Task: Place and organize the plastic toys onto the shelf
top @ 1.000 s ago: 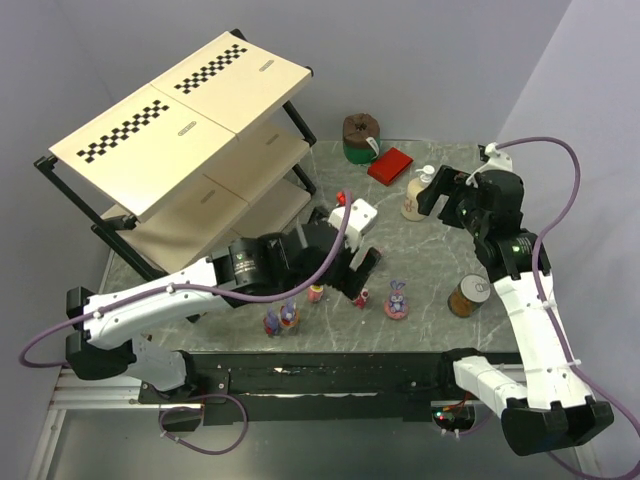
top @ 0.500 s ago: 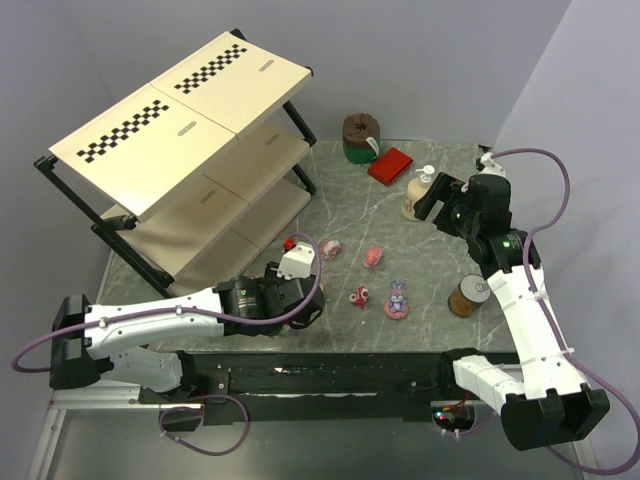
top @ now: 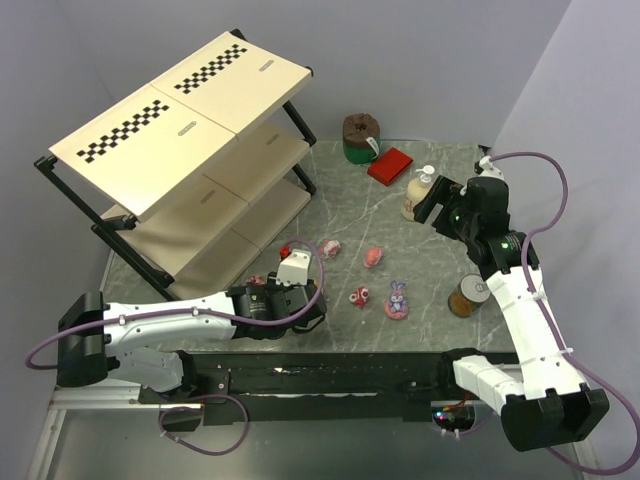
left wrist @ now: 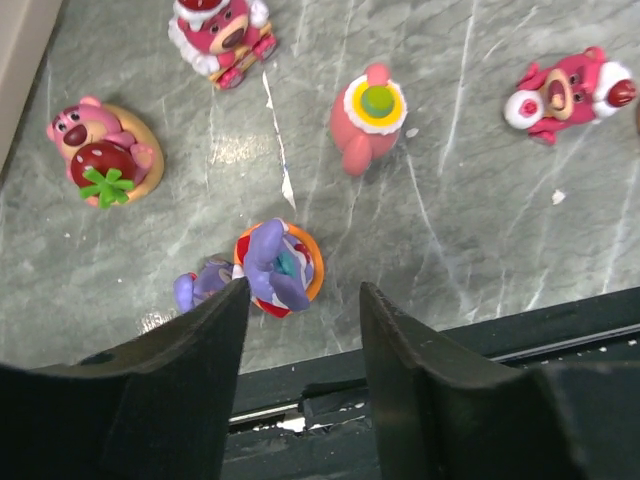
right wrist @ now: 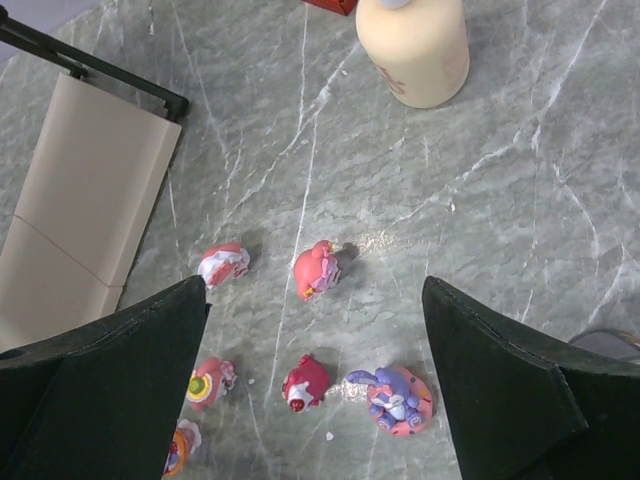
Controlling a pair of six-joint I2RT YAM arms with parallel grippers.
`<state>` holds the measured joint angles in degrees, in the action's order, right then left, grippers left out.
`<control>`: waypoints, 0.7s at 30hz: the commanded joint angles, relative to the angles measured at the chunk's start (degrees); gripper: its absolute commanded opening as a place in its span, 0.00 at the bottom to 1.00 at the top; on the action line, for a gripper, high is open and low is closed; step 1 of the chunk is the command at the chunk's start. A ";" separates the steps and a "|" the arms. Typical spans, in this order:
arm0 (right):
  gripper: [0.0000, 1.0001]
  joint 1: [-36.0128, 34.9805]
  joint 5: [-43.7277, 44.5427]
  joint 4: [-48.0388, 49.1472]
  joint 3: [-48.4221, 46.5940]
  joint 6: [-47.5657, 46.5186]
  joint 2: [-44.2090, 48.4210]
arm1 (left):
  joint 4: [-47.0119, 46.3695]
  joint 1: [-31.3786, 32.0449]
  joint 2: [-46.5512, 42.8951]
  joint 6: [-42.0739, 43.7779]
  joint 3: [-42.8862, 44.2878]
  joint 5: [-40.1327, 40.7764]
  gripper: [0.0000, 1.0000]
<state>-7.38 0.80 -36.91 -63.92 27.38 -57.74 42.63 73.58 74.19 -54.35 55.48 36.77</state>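
Note:
Several plastic toys lie on the marble table. In the left wrist view a purple bunny on an orange base (left wrist: 275, 265) stands just beyond my left gripper (left wrist: 303, 290), close to its left fingertip. A second purple figure (left wrist: 200, 285) is half hidden behind that finger. The jaws stand half narrowed with nothing between them. Pink bears (left wrist: 105, 155) (left wrist: 222, 35) (left wrist: 565, 90) and a pink cupcake-like piece (left wrist: 368, 115) lie farther off. My right gripper (right wrist: 315, 285) hangs wide open high above a bunny on a pink base (right wrist: 398, 397) and other pink pieces (right wrist: 318, 270). The shelf (top: 190, 110) stands at the back left.
A cream pump bottle (top: 418, 192) stands just left of the right gripper. A tin can (top: 466, 296) stands beside the right forearm. A red box (top: 390, 165) and a brown and green object (top: 361, 137) sit at the back. The table's black front rail (left wrist: 450, 330) runs under the left fingers.
My left arm has swung back from mid-table to the near edge and dropped low over the purple bunnies, and its jaws have narrowed. The right arm has shifted only slightly.

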 commanded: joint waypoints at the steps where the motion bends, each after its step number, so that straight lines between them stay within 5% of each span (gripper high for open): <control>1: 0.94 -0.44 0.87 0.17 0.64 -0.48 1.75 | -2.55 -0.37 0.69 -2.17 -1.60 -0.04 0.52; 11: 0.94 -0.45 2.89 -0.27 1.08 -1.36 2.10 | -4.31 -1.42 2.36 -2.52 -2.57 0.49 0.34; 14: 0.94 -0.45 3.16 -0.27 0.47 -1.54 1.84 | -4.05 -1.51 2.97 -2.26 -2.05 1.89 0.17; 15: 0.94 -0.45 3.24 -0.36 0.12 -1.80 1.49 | -3.53 -1.42 3.32 -2.08 -1.61 2.33 0.03; 21: 0.94 -0.45 3.07 -0.27 -1.91 -1.80 0.34 | 0.78 -1.51 1.75 4.15 6.55 5.50 0.01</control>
<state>-7.51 2.81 -37.43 -63.40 26.02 -57.28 42.30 72.03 77.56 -54.59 55.33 39.38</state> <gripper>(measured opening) 0.943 0.050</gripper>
